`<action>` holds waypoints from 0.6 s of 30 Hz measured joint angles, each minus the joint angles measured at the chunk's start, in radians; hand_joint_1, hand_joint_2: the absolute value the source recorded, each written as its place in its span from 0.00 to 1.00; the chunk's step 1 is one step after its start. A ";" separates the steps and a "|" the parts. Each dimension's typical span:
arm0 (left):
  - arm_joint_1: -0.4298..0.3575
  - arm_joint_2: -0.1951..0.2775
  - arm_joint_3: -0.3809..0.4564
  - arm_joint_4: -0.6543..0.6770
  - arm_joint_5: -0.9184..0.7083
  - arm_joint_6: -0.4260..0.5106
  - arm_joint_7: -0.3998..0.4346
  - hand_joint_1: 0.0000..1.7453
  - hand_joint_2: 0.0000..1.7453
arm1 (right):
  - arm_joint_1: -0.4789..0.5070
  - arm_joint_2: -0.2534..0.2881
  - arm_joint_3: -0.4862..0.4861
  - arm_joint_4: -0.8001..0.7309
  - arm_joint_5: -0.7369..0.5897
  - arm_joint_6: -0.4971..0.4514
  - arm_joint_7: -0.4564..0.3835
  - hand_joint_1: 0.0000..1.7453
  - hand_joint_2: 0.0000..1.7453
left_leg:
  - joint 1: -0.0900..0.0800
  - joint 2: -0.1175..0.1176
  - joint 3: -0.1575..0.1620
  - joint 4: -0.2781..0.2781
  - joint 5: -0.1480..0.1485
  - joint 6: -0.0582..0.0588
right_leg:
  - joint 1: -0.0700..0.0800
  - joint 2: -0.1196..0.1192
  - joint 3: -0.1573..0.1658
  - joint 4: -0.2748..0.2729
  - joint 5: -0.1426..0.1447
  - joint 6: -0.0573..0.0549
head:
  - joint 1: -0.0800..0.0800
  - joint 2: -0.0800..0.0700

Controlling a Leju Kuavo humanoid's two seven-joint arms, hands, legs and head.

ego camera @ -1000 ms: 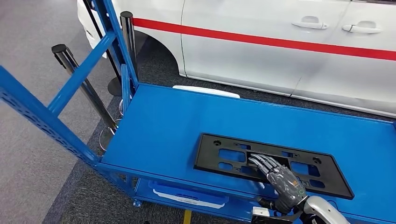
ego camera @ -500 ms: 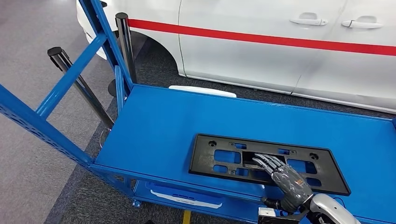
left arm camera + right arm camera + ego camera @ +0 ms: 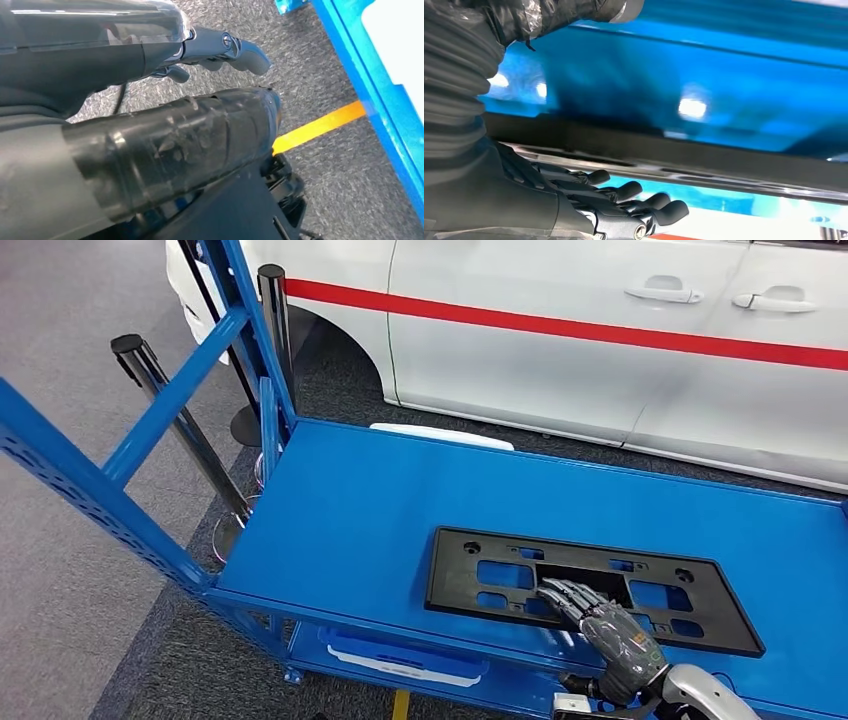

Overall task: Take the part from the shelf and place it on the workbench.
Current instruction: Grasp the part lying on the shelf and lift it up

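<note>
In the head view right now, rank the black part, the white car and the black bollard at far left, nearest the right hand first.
1. Black part, under the right hand.
2. White car, behind the shelf.
3. Black bollard, far left.

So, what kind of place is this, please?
Probably a car workshop or demonstration hall: a white car with a red stripe, a blue steel shelf holding a black plastic car part, and stanchion posts on grey carpet.
</note>
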 joint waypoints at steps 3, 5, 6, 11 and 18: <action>-0.002 0.000 0.000 0.000 0.000 0.000 0.000 0.00 0.00 | 0.004 -0.002 0.000 0.000 -0.005 0.002 -0.001 0.00 1.00 | -0.001 0.002 -0.002 -0.003 0.004 0.007 | -0.002 -0.001 -0.082 0.180 -0.093 0.009 | 0.000 0.000; -0.001 0.000 0.000 0.000 0.000 0.000 0.000 0.00 0.00 | 0.007 -0.002 0.000 0.001 -0.007 0.002 -0.001 0.00 1.00 | -0.002 0.003 -0.003 -0.001 0.003 0.008 | -0.002 -0.001 -0.109 0.240 -0.100 0.011 | 0.000 0.000; 0.000 0.000 0.000 0.000 0.000 -0.001 0.000 0.00 0.00 | 0.008 -0.002 0.000 0.001 -0.009 0.001 -0.001 0.00 1.00 | -0.002 0.002 -0.002 0.001 0.002 0.008 | -0.002 -0.001 -0.096 0.214 -0.075 0.011 | 0.000 0.000; -0.001 0.000 0.000 0.000 0.002 -0.002 -0.001 0.00 0.00 | 0.006 -0.002 -0.014 0.000 -0.021 -0.015 -0.001 0.00 1.00 | -0.008 -0.001 -0.002 0.005 -0.005 -0.006 | 0.004 0.000 0.021 -0.032 0.018 -0.005 | 0.000 0.000; 0.001 0.000 0.000 0.000 0.006 -0.002 -0.002 0.00 0.00 | 0.006 -0.002 -0.041 -0.008 -0.016 -0.047 0.000 0.00 1.00 | -0.005 0.000 -0.093 0.209 -0.123 -0.033 | 0.001 -0.004 0.024 -0.046 0.025 -0.037 | -0.002 0.000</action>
